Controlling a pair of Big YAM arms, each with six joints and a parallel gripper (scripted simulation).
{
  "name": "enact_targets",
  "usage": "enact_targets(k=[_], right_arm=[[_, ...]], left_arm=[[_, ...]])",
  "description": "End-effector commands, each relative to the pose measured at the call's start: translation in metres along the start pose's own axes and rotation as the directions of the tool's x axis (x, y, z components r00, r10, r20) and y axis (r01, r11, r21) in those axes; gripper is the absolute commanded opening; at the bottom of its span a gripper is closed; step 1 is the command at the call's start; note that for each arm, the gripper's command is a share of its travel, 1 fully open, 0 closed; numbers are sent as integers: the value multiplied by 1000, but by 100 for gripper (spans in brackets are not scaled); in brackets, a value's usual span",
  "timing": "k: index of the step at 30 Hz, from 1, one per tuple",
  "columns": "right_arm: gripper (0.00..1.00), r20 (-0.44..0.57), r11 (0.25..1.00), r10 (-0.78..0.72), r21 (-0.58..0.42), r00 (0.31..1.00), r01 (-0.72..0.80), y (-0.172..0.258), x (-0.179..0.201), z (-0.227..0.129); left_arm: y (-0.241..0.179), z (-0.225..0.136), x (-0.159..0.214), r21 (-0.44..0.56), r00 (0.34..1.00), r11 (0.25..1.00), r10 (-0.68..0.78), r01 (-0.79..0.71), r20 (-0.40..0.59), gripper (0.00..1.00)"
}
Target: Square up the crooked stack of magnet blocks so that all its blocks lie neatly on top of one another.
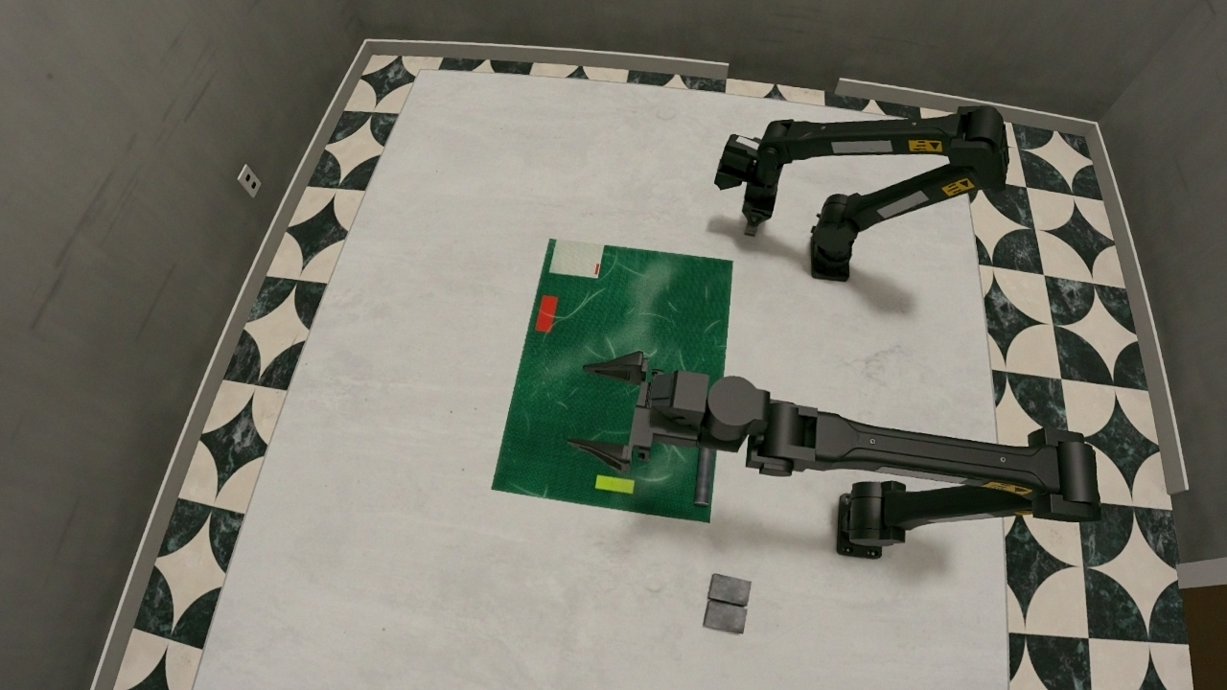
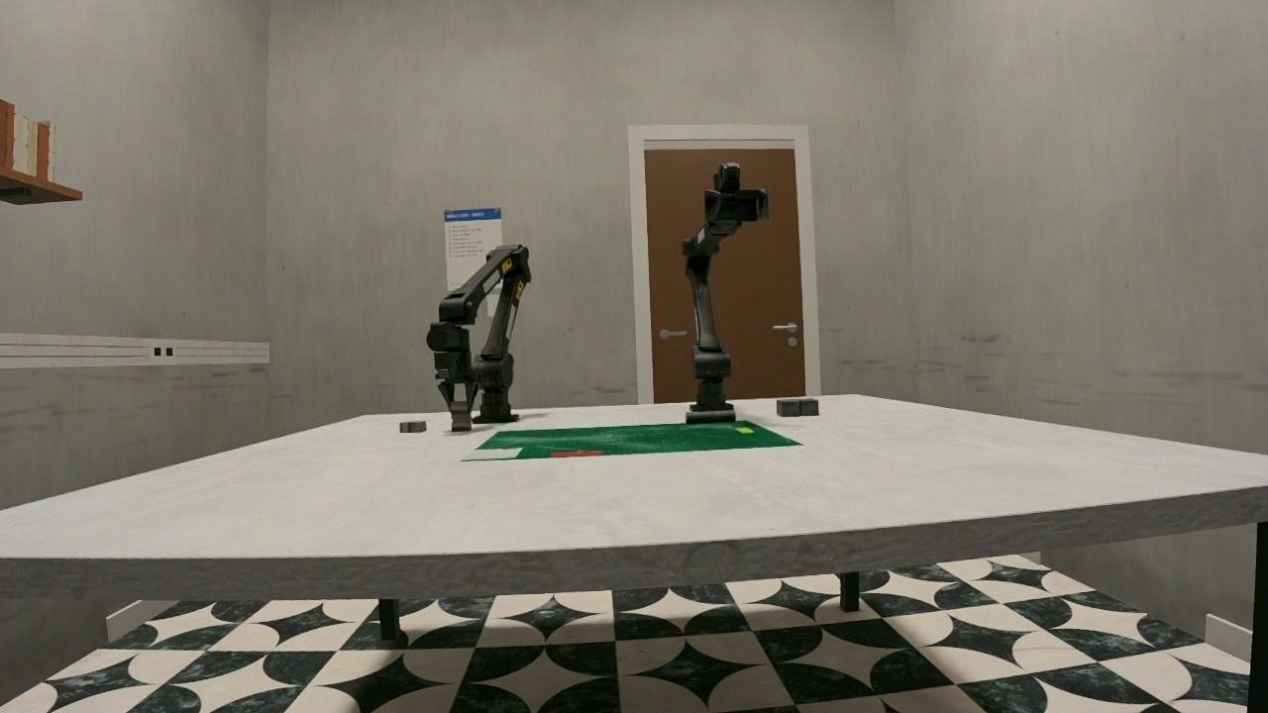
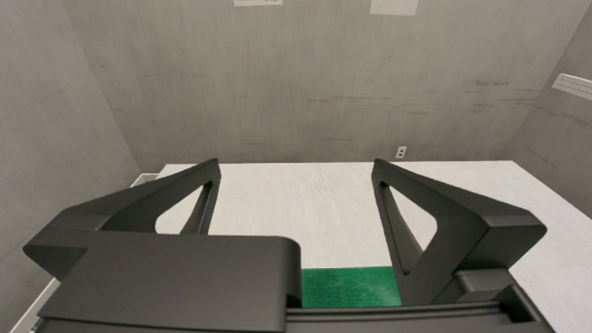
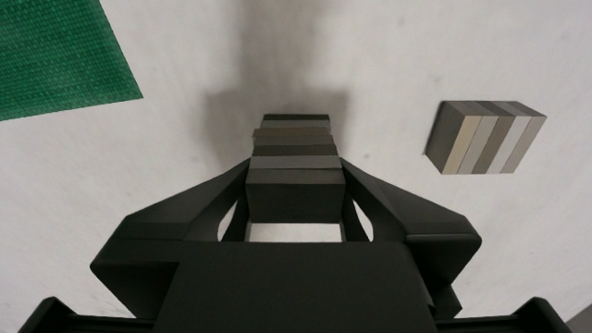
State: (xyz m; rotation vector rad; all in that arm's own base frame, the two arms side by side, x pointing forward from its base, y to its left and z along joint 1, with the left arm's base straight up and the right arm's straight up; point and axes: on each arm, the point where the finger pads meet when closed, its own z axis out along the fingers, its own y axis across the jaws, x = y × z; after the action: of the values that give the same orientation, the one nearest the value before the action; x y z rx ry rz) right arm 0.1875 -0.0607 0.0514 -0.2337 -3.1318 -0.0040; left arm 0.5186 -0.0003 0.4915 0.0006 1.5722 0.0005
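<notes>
The stack of magnet blocks (image 4: 296,203) (image 2: 461,420) stands upright on the table in grey and brown layers. In the right wrist view a brown layer and the one beside it jut slightly left, and the lowest layers are small and partly hidden. My right gripper (image 4: 295,166) is shut on the stack, a finger against each side of its upper layers, pointing down. My left gripper (image 1: 578,404) (image 3: 296,166) is wide open and empty, high above the green mat (image 1: 531,463) and far from the stack.
A second striped block pile (image 4: 490,139) (image 2: 412,427) lies near the right gripper. Two dark grey blocks (image 1: 728,603) (image 2: 797,407) lie side by side beyond the left arm's base. A dark rod (image 1: 703,478) lies on the mat's edge under the left arm.
</notes>
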Motion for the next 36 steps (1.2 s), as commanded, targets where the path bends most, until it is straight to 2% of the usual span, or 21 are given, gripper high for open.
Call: enact_targets(k=[1,11,12,27,28,32,36], right_arm=[[46,34,1000,2,11,999,-3,-3,-14,-7],[46,34,1000,2,11,999,-3,-3,-14,-7],[78,34,1000,2,11,999,-3,-3,-14,-7],[78,34,1000,1,9,999,-2,-2,-14,-7],[78,11,1000,-13,6,1000,13,-1,-4,9],[78,13,1000,-6,6,1000,6,-1,-5,15],[78,49,1000,0,12,999,0,-3,-18,0]], left_arm=[[-2,-1,-26,4,999,1000,-16,16,48,100],[-2,-1,-26,4,999,1000,-16,16,48,100],[-2,-1,-26,4,999,1000,-16,16,48,100],[-2,-1,-26,4,999,1000,-16,16,48,100],[-2,-1,-26,4,999,1000,-16,16,48,100],[-2,-1,-26,4,999,1000,-16,16,48,100],[-2,-1,-26,4,999,1000,-16,16,48,100]])
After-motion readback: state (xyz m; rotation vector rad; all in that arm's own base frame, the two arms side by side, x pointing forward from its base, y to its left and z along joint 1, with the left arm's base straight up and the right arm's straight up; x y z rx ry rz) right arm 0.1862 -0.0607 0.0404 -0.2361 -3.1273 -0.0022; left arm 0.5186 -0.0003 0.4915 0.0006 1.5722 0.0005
